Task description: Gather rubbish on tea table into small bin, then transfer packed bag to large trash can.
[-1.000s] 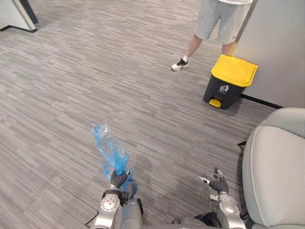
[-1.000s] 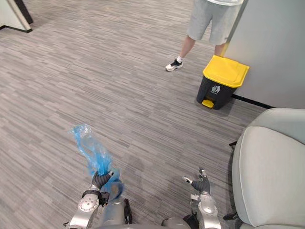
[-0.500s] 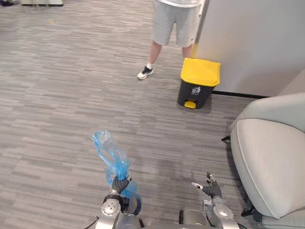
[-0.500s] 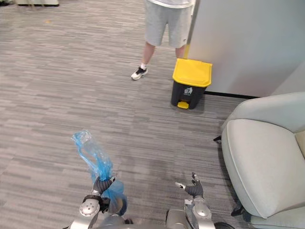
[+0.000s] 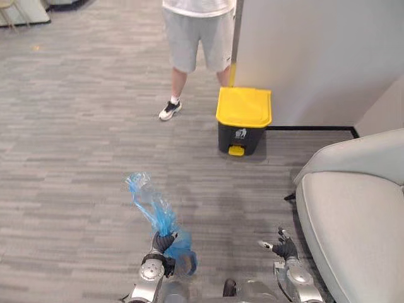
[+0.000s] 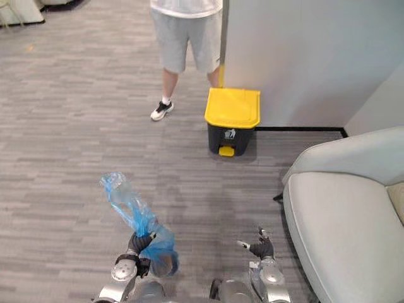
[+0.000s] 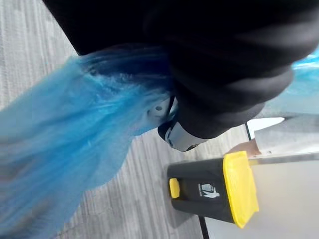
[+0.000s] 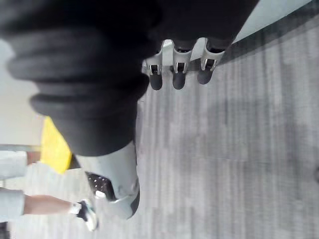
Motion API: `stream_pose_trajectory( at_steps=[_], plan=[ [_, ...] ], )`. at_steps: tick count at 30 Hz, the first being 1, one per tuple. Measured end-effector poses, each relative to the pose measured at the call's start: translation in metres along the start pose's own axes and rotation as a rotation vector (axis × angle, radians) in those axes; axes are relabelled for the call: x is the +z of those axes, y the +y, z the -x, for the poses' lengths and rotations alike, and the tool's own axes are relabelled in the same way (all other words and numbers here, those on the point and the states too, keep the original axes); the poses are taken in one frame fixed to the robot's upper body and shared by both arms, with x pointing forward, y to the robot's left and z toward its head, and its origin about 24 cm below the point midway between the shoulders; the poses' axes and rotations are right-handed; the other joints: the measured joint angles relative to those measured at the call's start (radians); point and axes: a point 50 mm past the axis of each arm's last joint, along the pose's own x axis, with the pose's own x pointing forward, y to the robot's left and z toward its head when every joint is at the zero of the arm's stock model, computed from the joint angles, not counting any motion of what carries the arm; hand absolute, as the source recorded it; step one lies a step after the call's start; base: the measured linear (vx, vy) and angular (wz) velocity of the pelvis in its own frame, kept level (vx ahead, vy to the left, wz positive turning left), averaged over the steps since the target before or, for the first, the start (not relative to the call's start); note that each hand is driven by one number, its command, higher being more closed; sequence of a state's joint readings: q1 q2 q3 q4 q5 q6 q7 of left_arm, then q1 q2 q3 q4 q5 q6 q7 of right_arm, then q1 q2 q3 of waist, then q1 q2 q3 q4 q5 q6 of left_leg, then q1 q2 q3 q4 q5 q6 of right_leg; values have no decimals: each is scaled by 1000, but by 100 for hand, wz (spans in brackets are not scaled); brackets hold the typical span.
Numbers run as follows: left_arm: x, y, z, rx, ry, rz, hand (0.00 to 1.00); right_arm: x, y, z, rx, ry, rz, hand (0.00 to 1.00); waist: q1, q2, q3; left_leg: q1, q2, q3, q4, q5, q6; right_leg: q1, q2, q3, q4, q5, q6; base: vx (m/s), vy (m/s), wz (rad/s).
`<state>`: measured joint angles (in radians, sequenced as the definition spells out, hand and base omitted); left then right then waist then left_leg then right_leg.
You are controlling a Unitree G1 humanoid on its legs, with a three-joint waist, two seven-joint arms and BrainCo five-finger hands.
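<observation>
**Blue bag held in the left hand, trash can ahead**

The left hand (image 5: 163, 242) has its fingers curled round the neck of the blue bag (image 5: 151, 203). The loose top stands up above the hand, and the full lower part is partly hidden behind the arm. The right hand (image 5: 283, 247) holds nothing, its fingers spread. The person (image 5: 192, 38) beside the trash can (image 5: 244, 108) is cut off above the waist. The armchair (image 5: 353, 227) runs out of the picture on the right. Compared with before, the whole view has shifted, so the closed trash can now appears nearer the middle. The grip on the bag is unchanged.
</observation>
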<state>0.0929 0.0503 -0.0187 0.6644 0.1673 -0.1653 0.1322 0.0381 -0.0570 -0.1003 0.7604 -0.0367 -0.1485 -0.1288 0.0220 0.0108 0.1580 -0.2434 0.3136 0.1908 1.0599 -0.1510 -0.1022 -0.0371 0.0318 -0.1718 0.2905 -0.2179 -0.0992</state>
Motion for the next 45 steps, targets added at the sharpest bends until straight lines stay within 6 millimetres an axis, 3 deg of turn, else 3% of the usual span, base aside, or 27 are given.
stream_pose_trajectory(
  at_steps=[4,6,7,8,10,11,13,14,15,16,19,23,24,25,27,29,30,31,32,33,35,38,40,41,42,43,45],
  plan=[
    [-8,5,4,22,28,14,100,1,2,-1,1,-2,-9,0,21,-10,7,-116,-60,33,-257,-31,43,74,-11,70,-67,-9,20,296,127,-55],
    [-8,6,4,28,27,17,100,2,1,-2,-6,0,-8,0,30,-18,11,-126,-140,13,-551,-9,21,108,-41,110,-92,-26,67,418,259,-57],
    [-9,5,4,26,34,26,100,1,-5,-4,-15,9,5,0,38,2,1,-104,-164,-13,-732,50,-7,119,-42,138,-100,-48,101,432,313,-72],
    [-12,6,4,26,49,24,100,-4,-3,-5,-10,41,10,0,51,-18,-3,-93,-186,2,-723,109,75,131,-62,172,-100,-70,128,443,307,-60],
    [-13,10,2,31,55,15,100,-5,-3,-5,-12,45,6,0,43,-46,-10,-103,-227,16,-690,54,92,138,-108,174,-92,-78,143,507,254,-9],
    [-10,8,0,25,49,18,100,-4,-6,-5,-23,43,3,0,46,-50,-10,-99,-247,32,-651,19,123,130,-136,178,-37,-86,157,588,282,1],
    [-11,5,1,15,48,14,100,-5,-5,-5,-18,44,4,0,45,-49,-11,-53,-266,60,-629,-45,145,74,-166,197,163,-90,190,458,232,-14],
    [-11,4,2,6,48,2,100,-4,-2,-5,-8,39,4,0,44,-48,-10,-8,-281,63,-634,-74,154,1,-182,205,357,-48,265,441,167,-6],
    [-11,3,2,-6,44,-12,100,-3,1,-5,0,36,1,0,37,-46,-9,38,-285,66,-639,-100,161,-70,-194,208,538,-34,308,432,134,-2],
    [-9,2,1,-8,38,-12,100,-3,4,-4,7,36,1,0,37,-46,-8,61,-285,69,-642,-111,165,-102,-195,204,607,-34,306,413,80,-5],
    [-10,6,2,2,40,-14,100,6,10,-3,22,-12,-11,0,24,-39,-2,196,-275,74,-699,-147,153,-248,-194,114,752,-66,231,383,-6,-10],
    [-2,8,-1,15,11,9,100,10,9,-4,19,-28,-12,0,14,-29,15,318,-241,77,-750,-185,108,-400,-185,-12,566,-80,189,397,-131,-2],
    [-2,9,-2,19,10,9,100,7,8,-3,16,-16,-9,0,3,-37,13,346,-237,65,-761,-194,92,-407,-177,-20,423,-48,164,435,-232,41],
    [-3,14,-2,24,12,-4,100,4,6,-2,10,-8,-7,0,-12,-64,4,366,-244,36,-769,-219,49,-385,-168,-13,269,95,110,444,-251,43],
    [-1,7,-5,8,21,7,100,0,-1,-2,-6,10,4,0,-6,-20,6,379,-199,-4,-776,-219,16,-376,-129,-25,302,59,70,391,-199,13],
    [-2,5,-5,6,24,8,100,-2,-4,-2,-15,16,1,0,-15,-12,3,380,-188,-38,-758,-194,1,-364,-125,-53,319,5,56,480,-271,25],
    [0,3,-6,3,19,13,100,-7,-5,1,-21,32,-4,0,-16,-8,3,354,-154,-68,-655,-170,-29,-310,-114,-88,299,-17,43,475,-283,48],
    [1,2,-7,1,16,16,100,-10,-5,2,-20,42,-5,0,-17,-7,4,326,-139,-88,-575,-150,-32,-277,-106,-106,279,-19,41,378,-229,57],
    [3,0,-7,2,14,32,100,-16,-1,6,-14,59,-12,0,-18,-7,5,252,-110,-115,-387,-76,-44,-199,-92,-130,222,-20,38,336,-189,38],
    [3,-3,-6,2,14,50,100,-18,1,7,-7,64,-15,0,-6,-7,5,183,-69,-98,-201,-65,-49,-129,-75,-131,166,-20,35,322,-152,22],
    [-2,-6,-2,-2,27,59,100,-15,3,6,-4,56,-26,0,-5,-6,4,87,-33,-50,-62,-77,-32,-54,-62,-128,106,-20,35,263,-45,-9],
    [-4,-7,0,-3,33,65,100,-8,7,3,0,39,-60,0,9,-11,5,-8,-35,3,-150,-104,12,5,-62,-104,36,-12,48,215,57,-24],
    [-4,-7,0,-4,34,67,100,-8,4,2,-15,39,-74,0,24,-7,5,-8,-60,30,-416,-97,16,31,-69,-79,16,-5,62,216,156,-37],
    [-4,-9,0,-6,34,71,100,-8,2,2,-23,39,-77,0,23,11,-5,1,-78,30,-616,0,30,36,-64,-70,19,-13,92,247,219,-23],
    [-3,-7,-1,-5,32,68,100,-8,3,1,-26,44,-85,0,24,6,-1,6,-86,30,-635,24,46,34,-68,-50,23,-24,109,290,220,-18],
    [-4,-4,-2,-1,36,59,100,-10,7,2,-18,56,-93,0,22,-22,-9,33,-125,52,-669,46,56,36,-92,-19,-1,-14,132,257,196,-7],
    [-2,-2,-4,1,29,54,100,-10,5,2,-24,56,-91,0,22,-31,-13,46,-158,61,-680,43,63,67,-117,1,-49,-10,144,174,126,5]
  ],
)
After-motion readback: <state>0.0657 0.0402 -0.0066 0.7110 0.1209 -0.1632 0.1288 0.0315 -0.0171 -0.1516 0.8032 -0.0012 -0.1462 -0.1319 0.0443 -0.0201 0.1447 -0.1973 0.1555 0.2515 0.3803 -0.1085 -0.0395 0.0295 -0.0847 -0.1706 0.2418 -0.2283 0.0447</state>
